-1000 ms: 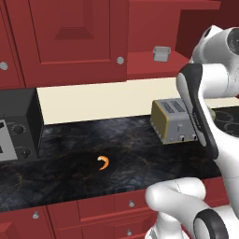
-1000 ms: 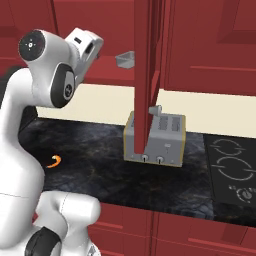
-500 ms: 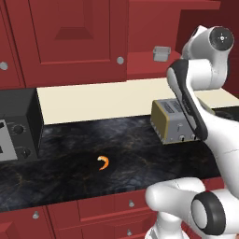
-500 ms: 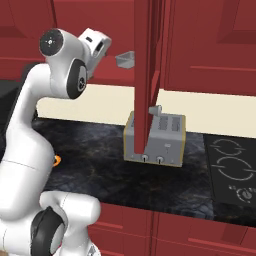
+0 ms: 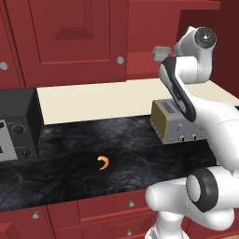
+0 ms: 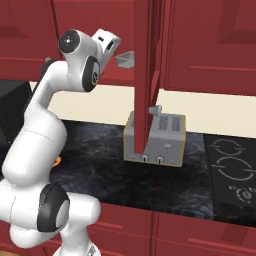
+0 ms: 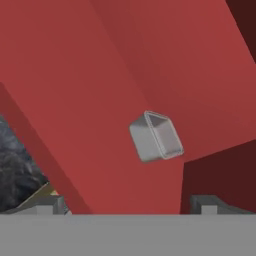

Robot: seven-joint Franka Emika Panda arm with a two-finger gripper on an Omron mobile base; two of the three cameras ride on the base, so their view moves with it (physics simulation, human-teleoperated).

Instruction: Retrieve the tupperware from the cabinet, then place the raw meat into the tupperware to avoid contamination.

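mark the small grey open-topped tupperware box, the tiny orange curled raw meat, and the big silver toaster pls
small grey open-topped tupperware box (image 7: pixel 155 137), hand view, on its inner cavity.
tiny orange curled raw meat (image 5: pixel 104 163), left base view, on the curled body.
big silver four-slot toaster (image 6: pixel 164 140), right base view, on its front face.

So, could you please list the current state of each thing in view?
cabinet: door open.
tupperware: on the cabinet shelf, not grasped.
raw meat: lying loose on the counter.
gripper: jaws open, short of the tupperware.
toaster: on the counter.
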